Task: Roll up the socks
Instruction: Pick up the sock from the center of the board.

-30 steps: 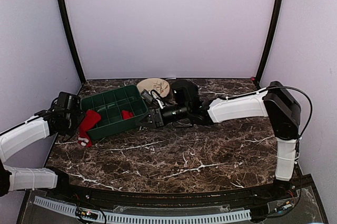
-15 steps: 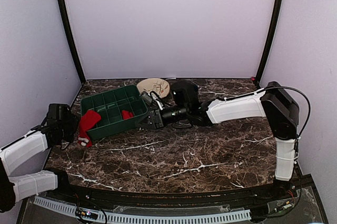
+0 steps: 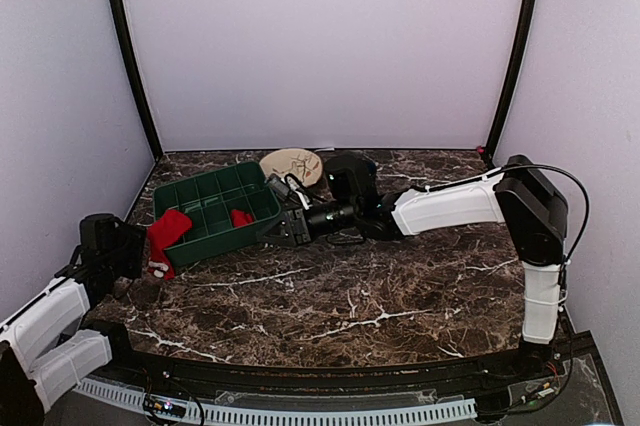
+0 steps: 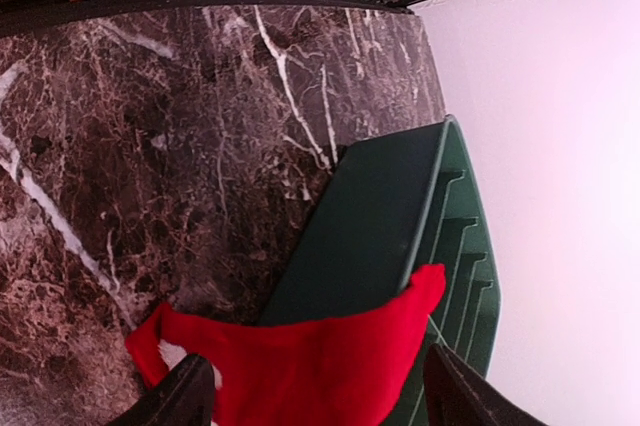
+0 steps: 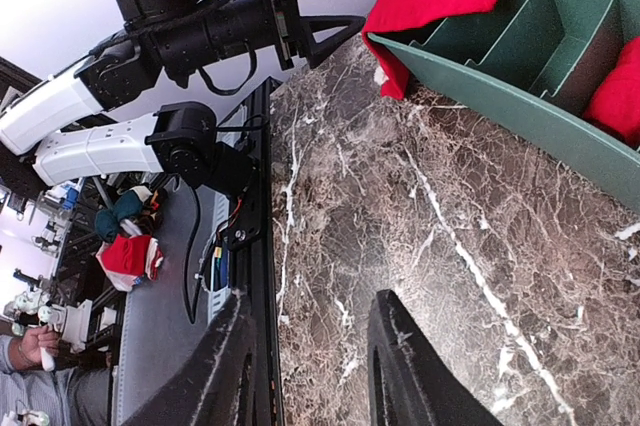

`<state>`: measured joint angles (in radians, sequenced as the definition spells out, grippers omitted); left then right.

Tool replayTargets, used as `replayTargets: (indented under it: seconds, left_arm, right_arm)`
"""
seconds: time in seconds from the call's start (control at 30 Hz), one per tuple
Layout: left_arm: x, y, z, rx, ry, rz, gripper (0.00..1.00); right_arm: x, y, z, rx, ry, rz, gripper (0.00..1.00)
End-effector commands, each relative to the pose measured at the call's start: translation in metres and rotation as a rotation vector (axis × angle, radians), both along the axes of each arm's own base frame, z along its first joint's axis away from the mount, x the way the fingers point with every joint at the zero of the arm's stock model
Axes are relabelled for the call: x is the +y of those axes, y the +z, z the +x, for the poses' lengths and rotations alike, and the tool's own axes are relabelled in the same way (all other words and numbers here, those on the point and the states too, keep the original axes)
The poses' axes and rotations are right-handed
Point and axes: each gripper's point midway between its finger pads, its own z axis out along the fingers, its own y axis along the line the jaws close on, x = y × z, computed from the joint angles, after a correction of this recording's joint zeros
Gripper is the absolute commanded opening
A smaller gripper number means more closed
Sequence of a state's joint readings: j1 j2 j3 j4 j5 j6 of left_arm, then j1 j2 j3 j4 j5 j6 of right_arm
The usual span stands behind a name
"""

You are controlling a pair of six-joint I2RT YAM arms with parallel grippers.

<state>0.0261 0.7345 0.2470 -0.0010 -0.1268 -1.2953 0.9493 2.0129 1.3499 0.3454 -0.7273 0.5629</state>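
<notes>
- Socks (image 3: 170,228) are both red and both at the green tray (image 3: 236,237), which sits at about 10 o'clock on the desk (image 3: 380,296).
- The long sock (image 4: 300,366) hangs unrolled over the tray's 8 o'clock end. Its upper part lies on the rim, and its white-trimmed end lies on the desk just outside the tray.
- The rolled sock (image 3: 241,217) is a small bundle in one compartment of the near row, toward 4 o'clock from the tray's middle.
- The left arm (image 3: 50,311) is low at the desk's 8 o'clock edge. The left jaws stand wide apart with nothing between them, pointing at the long sock but clear of it.
- The right arm (image 3: 445,206) stretches across the desk toward 9 o'clock. The right jaws are parted over bare desk, empty, just beside the tray's near wall at its 4 o'clock corner.
- A tan round slab (image 3: 290,163) lies at the tray's 1 o'clock, behind the right arm's wrist.
</notes>
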Motion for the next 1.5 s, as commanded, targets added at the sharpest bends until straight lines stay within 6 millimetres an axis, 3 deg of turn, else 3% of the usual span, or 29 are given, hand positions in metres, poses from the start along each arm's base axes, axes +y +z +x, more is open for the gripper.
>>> replayTargets:
  seconds: [0.0,0.07,0.2,0.37,0.53,0.83,1.47]
  left_arm:
    - [0.004,0.006,-0.017,0.008,0.036,-0.008,0.73]
    - [0.009,0.004,-0.030,0.042,0.074,-0.013,0.70]
    - [0.009,-0.016,-0.057,0.141,0.140,-0.083,0.61]
    - [-0.002,-0.038,-0.070,0.235,0.138,-0.165,0.52]
    - [-0.007,-0.047,-0.076,0.309,0.100,-0.165,0.45]
    - [-0.019,-0.061,-0.059,0.263,0.027,-0.196,0.52]
    - [-0.022,-0.062,-0.038,0.245,-0.040,-0.149,0.50]
  right_arm:
    - [0.005,0.000,-0.004,-0.009,0.021,0.025,0.36]
    - [0.005,0.001,-0.004,-0.012,0.023,0.029,0.37]
    - [0.005,0.000,-0.005,-0.010,0.027,0.030,0.37]
    - [0.005,-0.001,-0.006,-0.009,0.032,0.027,0.37]
    - [0.006,-0.002,-0.005,-0.009,0.035,0.025,0.37]
    - [0.006,-0.004,-0.004,-0.008,0.036,0.018,0.37]
    - [0.002,-0.006,0.005,0.003,0.028,0.026,0.37]
